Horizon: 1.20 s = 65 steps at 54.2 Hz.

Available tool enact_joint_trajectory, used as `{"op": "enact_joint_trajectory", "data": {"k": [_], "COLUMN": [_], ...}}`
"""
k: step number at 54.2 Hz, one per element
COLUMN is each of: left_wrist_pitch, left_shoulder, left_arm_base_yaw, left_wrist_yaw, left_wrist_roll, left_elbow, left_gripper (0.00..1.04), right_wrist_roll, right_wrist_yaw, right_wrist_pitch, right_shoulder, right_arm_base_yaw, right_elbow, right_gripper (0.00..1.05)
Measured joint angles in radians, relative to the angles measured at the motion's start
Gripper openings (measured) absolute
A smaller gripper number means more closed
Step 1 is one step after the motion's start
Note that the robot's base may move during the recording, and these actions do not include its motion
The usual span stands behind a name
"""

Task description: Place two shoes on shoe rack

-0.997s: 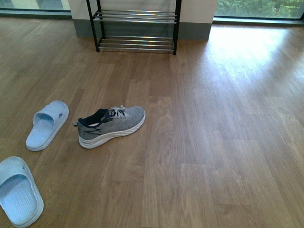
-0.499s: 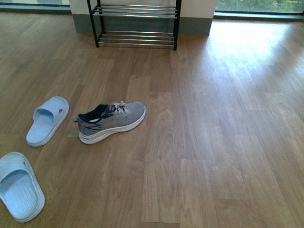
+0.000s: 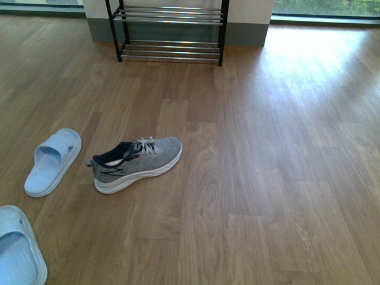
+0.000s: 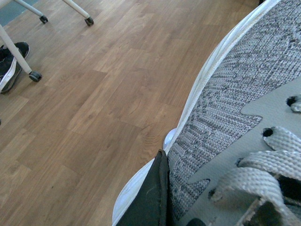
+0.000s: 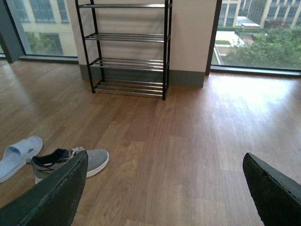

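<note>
One grey sneaker (image 3: 138,162) with a white sole lies on its sole on the wooden floor, toe pointing right; it also shows as the grey sneaker (image 5: 70,162) in the right wrist view. The other grey sneaker (image 4: 244,108) fills the left wrist view, held off the floor. My left gripper (image 4: 178,211) is shut on it, with one black finger (image 4: 151,197) against its knit side by the laces. The black shoe rack (image 3: 170,31) with chrome bars stands against the far wall, also seen as the shoe rack (image 5: 126,52). My right gripper (image 5: 164,188) is open over bare floor, holding nothing. Neither arm shows in the front view.
Two pale blue slides lie left of the floor sneaker: one slide (image 3: 51,161) beside it, another slide (image 3: 19,252) at the near left corner. In the left wrist view, white chair legs on casters (image 4: 35,76) and a black shoe (image 4: 10,63) stand aside. Windows flank the rack's wall.
The front view has shifted a little: the slides sit nearer the picture's left edge. The floor sneaker and the rack keep their places on the floor.
</note>
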Motion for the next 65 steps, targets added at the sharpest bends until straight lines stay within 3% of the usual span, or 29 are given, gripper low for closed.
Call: {"op": "enact_joint_trajectory", "data": {"k": [65], "left_wrist_pitch": [0.000], "left_shoulder": [0.000], "left_arm_base_yaw": [-0.001], "left_wrist_yaw": [0.005], "left_wrist_roll": [0.000], "left_elbow": [0.000], "left_gripper": [0.02], "right_wrist_roll": [0.000], "right_wrist_yaw": [0.003], "right_wrist_pitch": [0.000], "right_shoulder": [0.000], "right_arm_base_yaw": [0.000], "right_elbow": [0.000], "right_gripper": [0.95]}}
